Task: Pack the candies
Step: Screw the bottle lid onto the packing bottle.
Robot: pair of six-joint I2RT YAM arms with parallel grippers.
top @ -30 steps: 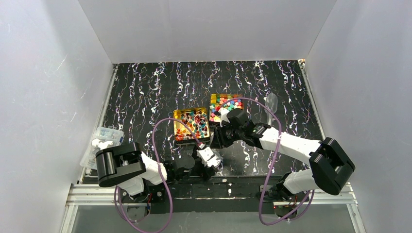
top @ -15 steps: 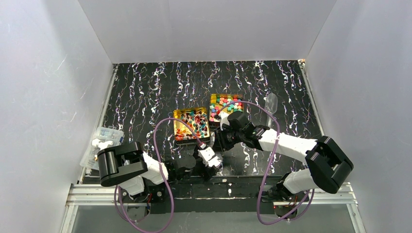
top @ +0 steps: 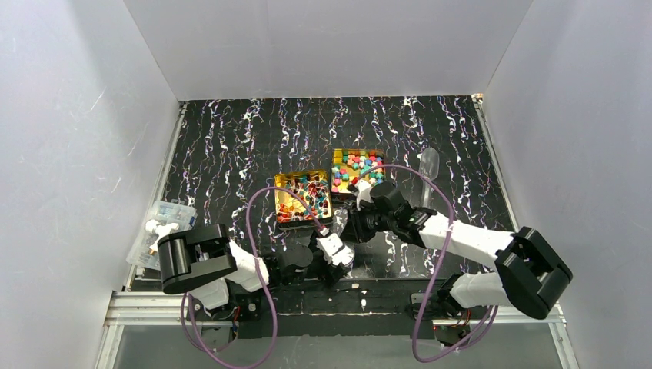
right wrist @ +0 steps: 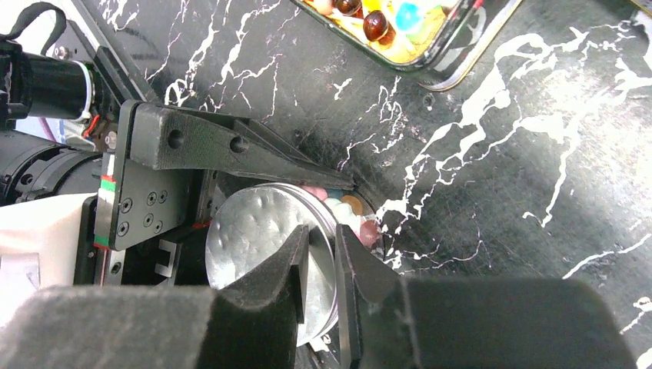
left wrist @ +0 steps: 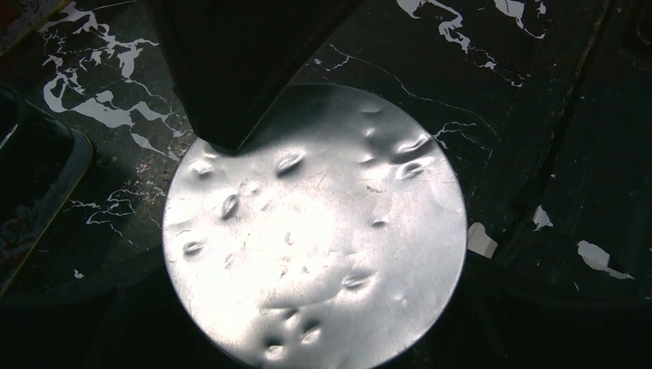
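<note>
Marbled black table point(right wrist: 492, 154); pastel candies point(right wrist: 350, 211) peek under silver lid point(right wrist: 254, 238), right hand point(right wrist: 321, 237) pinching its rim

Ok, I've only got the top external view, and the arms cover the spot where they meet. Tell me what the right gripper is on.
Observer: In the right wrist view, the right gripper has its fingers either side of the rim of a round silver lid. I cannot tell whether they pinch it yet.
Operator: Say whether that lid is seated.
Observer: It sits over the jar's mouth: candies show through the clear side below its rim.
Operator: Describe the lid's top.
Observer: In the left wrist view, it is dented in many places.
</note>
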